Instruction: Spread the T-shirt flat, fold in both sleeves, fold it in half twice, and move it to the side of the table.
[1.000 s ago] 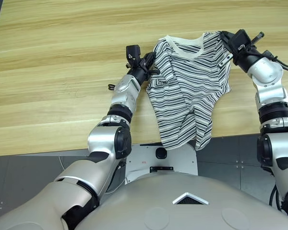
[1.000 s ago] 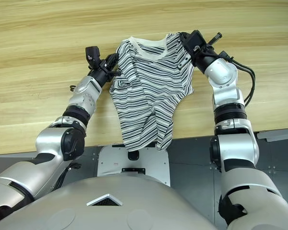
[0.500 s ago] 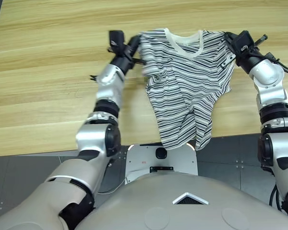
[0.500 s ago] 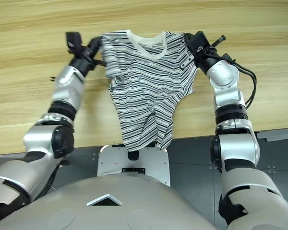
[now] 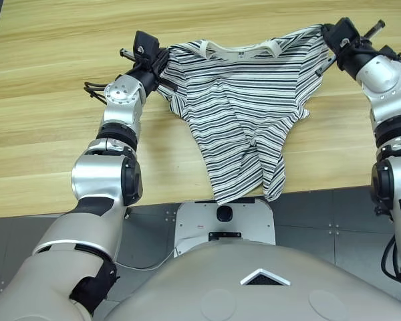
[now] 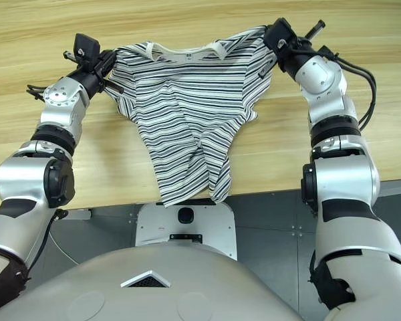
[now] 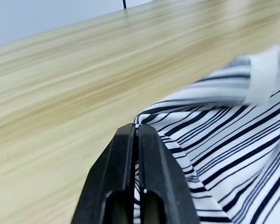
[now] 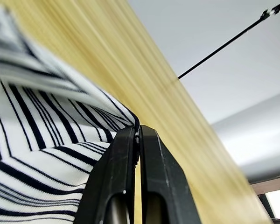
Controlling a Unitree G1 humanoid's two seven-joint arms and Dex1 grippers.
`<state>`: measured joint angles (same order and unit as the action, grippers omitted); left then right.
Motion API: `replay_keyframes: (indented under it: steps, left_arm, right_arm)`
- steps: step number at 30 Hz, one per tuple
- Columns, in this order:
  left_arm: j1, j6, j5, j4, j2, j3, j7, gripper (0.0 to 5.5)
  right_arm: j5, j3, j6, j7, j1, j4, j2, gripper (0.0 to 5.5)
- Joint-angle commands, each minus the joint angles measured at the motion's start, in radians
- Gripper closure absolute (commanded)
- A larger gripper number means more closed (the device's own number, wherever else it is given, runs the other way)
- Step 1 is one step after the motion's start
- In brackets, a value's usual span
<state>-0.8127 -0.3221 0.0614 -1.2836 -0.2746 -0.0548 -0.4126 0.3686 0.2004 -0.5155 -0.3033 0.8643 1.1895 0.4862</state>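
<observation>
**Arms drawn apart, shirt stretched wide**

Both arms have swung outward and farther up the table since a second ago, pulling the collar edge taut. The left gripper (image 7: pixel 136 128) is clenched on one shoulder of the striped T-shirt (image 5: pixel 244 107), and the right gripper (image 8: pixel 137 133) pinches the other shoulder. Between the two jaws the neckline runs nearly straight. Nearer the robot the body narrows in folds, its hem draped past the near edge of the wooden table (image 5: pixel 53 100).

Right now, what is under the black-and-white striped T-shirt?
The striped T-shirt drapes over the light wooden table; its hem hangs past the near edge. Anything beneath the cloth is covered. The left gripper and right gripper pinch its shoulders.
</observation>
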Motion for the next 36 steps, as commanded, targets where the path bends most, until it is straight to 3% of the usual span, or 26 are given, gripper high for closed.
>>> replay_keyframes:
  steps: [1,6,11,15,26,29,36]
  left_arm:
    - [-0.118,-0.005,0.055,-0.011,-0.016,0.033,0.053,5.38]
    - [-0.206,0.095,0.096,-0.048,-0.033,0.05,0.104,5.38]
    - [-0.181,0.161,0.123,-0.068,0.009,0.069,0.105,5.38]
    - [-0.158,0.186,0.148,-0.075,0.04,0.083,0.13,5.38]
    - [-0.171,0.208,0.085,-0.083,0.06,-0.033,0.238,5.38]
    - [-0.172,0.219,0.071,-0.084,0.058,-0.063,0.241,5.38]
    - [-0.166,0.255,0.047,-0.085,0.06,-0.117,0.289,4.34]
  right_arm:
    - [0.086,0.062,0.015,0.075,0.137,0.057,0.0,5.4]
    - [0.155,0.134,0.133,0.05,0.209,0.138,-0.087,5.4]
    - [0.163,0.157,0.231,-0.035,0.17,0.175,-0.163,5.4]
    - [0.178,0.173,0.274,-0.006,0.153,0.182,-0.194,5.4]
    - [0.085,0.029,0.36,0.205,0.202,0.188,-0.211,5.4]
    - [0.058,-0.011,0.38,0.19,0.202,0.19,-0.221,5.4]
    - [-0.005,-0.089,0.426,0.15,0.192,0.188,-0.249,4.42]
